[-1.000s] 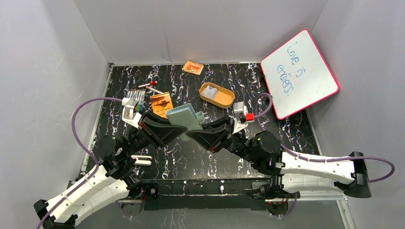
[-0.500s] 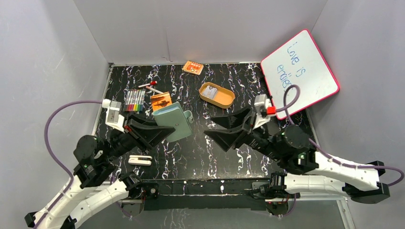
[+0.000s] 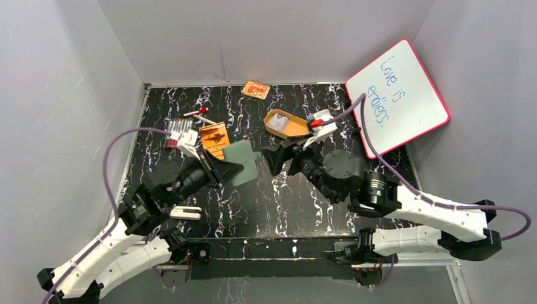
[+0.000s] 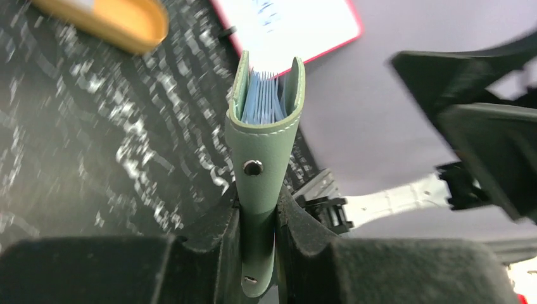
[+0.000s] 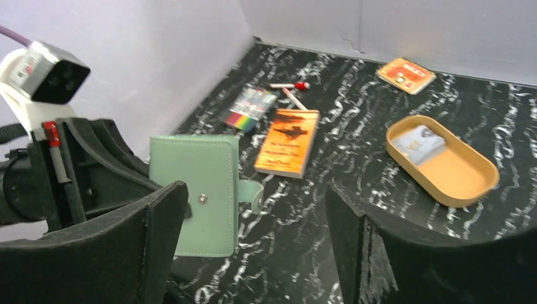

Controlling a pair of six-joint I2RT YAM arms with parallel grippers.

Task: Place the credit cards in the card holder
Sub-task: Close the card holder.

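The left gripper (image 4: 258,218) is clamped tight on the card holder (image 4: 265,136), pinching one end of it so the green wallet juts out ahead of the fingers, up off the table. It's nearly folded shut, gaping a little at the end farthest from the fingers, where the pale blue pockets show. Facing it, the right gripper (image 5: 253,189) has its jaws spread wide with nothing between them, and the wallet hangs close ahead of its left finger. One credit card (image 5: 415,143) lies in the tan tray (image 5: 459,171), ahead of the right gripper and off to its right. An orange booklet (image 5: 288,142) lies flat on the table straight ahead of that gripper, beyond the wallet
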